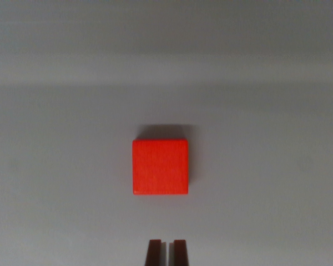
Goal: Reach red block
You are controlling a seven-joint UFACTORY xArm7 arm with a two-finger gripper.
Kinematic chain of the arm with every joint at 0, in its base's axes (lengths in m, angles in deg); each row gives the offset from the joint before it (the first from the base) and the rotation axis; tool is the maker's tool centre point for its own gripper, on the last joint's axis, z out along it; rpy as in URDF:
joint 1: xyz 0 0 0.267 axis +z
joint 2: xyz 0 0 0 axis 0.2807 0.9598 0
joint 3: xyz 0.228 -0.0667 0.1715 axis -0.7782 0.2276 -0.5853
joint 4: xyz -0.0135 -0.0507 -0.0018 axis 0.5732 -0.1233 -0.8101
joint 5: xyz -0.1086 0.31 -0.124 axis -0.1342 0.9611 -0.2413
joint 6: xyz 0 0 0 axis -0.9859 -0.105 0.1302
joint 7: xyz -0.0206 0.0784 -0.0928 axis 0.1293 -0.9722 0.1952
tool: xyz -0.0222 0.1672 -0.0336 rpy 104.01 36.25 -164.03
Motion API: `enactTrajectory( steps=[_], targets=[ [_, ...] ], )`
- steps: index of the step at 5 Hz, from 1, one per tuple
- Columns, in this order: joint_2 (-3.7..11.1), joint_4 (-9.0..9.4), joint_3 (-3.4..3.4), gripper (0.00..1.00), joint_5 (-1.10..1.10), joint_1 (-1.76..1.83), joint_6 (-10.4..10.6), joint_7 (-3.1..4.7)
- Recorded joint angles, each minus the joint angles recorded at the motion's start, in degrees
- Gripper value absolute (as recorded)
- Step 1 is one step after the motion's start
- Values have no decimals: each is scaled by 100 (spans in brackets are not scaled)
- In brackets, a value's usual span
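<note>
Red block [160,167] on plain grey surface [55,166].

I see soft, even light; the block [160,167] throws a faint shadow on its side away from the jaws, and everything looks slightly blurred.

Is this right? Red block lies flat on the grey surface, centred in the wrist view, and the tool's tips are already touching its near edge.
Not quite. The red block does lie flat on the grey surface, about centred, but the tool is not touching it. In the wrist view the tips sit at the bottom edge, with a strip of bare surface between them and the block's near edge.
</note>
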State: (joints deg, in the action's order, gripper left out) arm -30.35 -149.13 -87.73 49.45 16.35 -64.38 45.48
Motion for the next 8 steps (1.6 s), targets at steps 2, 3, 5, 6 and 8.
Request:
enactTrajectory(
  steps=[2, 3, 5, 6, 8],
  targets=[
    [252, 6, -14, 0, -6, 3, 244, 13],
    [252, 6, -14, 0, -6, 3, 244, 13],
    [487, 11, -27, 0, -12, 5, 472, 25],
    [702, 16, -39, 0, -17, 8, 680, 37],
    [881, 20, -49, 0, -21, 10, 853, 46]
  ],
)
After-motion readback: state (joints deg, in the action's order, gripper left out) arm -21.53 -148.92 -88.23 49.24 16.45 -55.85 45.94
